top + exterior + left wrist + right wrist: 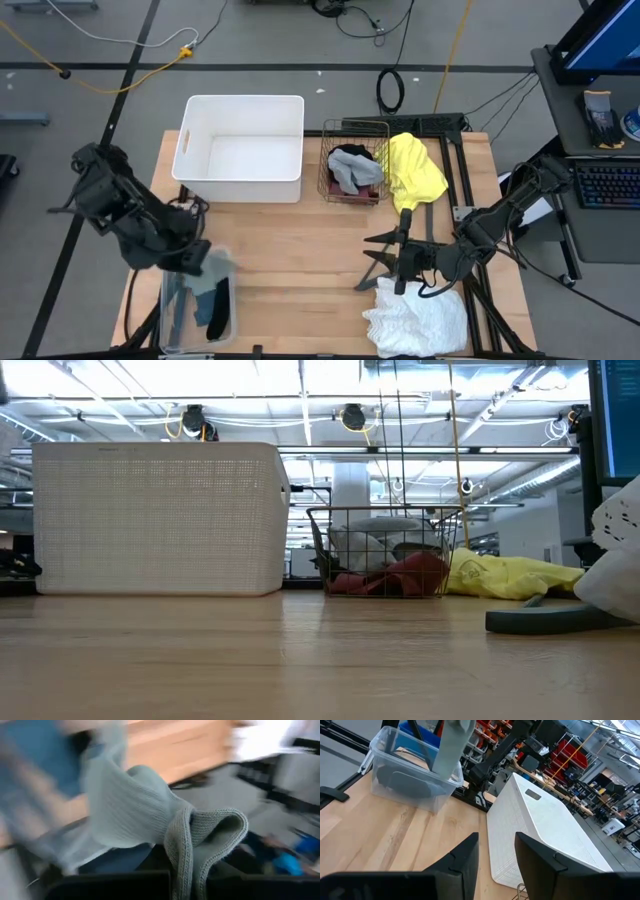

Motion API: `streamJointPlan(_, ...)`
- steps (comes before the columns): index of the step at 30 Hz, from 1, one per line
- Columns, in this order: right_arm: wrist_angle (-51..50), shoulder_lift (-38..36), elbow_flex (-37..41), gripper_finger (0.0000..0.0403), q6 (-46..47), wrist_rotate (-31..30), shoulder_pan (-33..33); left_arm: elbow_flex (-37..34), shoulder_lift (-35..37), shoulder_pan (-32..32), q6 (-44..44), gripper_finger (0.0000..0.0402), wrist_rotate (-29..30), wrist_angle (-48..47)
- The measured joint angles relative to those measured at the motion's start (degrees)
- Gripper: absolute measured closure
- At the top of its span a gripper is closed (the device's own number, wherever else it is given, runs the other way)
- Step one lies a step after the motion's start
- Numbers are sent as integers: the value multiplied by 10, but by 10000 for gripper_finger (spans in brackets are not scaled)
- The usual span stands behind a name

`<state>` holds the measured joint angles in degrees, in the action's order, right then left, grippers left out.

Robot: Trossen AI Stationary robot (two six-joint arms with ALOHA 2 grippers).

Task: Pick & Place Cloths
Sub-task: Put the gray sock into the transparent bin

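Note:
My left gripper point(196, 260) hangs over a clear plastic box point(170, 310) at the table's near left corner, shut on a grey-green knit cloth point(145, 815). That cloth also shows in the right wrist view as the grey cloth point(452, 745) dangling above the box. Blue and dark cloths point(212, 305) lie inside the box. My right gripper point(495, 865) is open and hovers above the grey hanger point(385, 262). A frilly white cloth point(418, 318) lies at the near edge. The yellow cloth point(415, 172) lies on the table beside the wire basket's point(330, 175) right side. Grey, black and maroon cloths point(352, 168) fill the basket. My left gripper holds the grey-green knit cloth by a thin bit, pinched between the two fingers. My own fingers hide the exact place of contact. In the right wrist view the cloth hangs slack below the gripper, above the clear box.
A white plastic bin point(190, 150) stands at the far left of the table, next to the wire basket. Bare wood point(300, 260) lies between the two arms. The hanger point(560, 620) lies flat on the table, next to the white cloth point(620, 555).

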<state>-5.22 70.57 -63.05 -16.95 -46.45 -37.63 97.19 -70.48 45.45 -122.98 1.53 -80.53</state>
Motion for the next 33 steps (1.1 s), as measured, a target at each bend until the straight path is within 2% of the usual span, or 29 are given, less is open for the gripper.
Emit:
streamJointPlan(5,-3,0,0,282,0,0,0,0,-13,23,-67,394,-86,-77)
streamJointPlan(8,-3,0,0,281,0,0,0,0,-26,36,-83,394,-106,-92)
streamJointPlan(15,-3,0,0,281,-2,0,0,0,-74,53,-83,394,-105,-95)
streamJointPlan(33,-3,0,0,281,-1,0,0,-1,-253,76,-30,387,-95,-95)
